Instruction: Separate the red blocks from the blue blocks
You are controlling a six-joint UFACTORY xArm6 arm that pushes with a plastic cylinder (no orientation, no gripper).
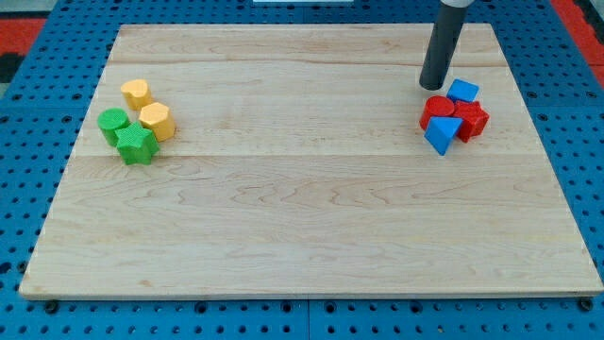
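At the view's right, red and blue blocks sit packed together on the wooden board (302, 208). A blue cube (463, 91) is at the top of the cluster. A red cylinder (437, 108) lies at its left and a red star-like block (471, 119) at its right. A blue triangular block (442, 133) is at the bottom. My tip (432, 87) stands just above and to the left of the cluster, close to the red cylinder and left of the blue cube.
At the view's left sits a second cluster: two yellow blocks (136, 93) (157, 121), a green cylinder (114, 124) and a green star-like block (138, 145). A blue pegboard surface (28, 189) surrounds the board.
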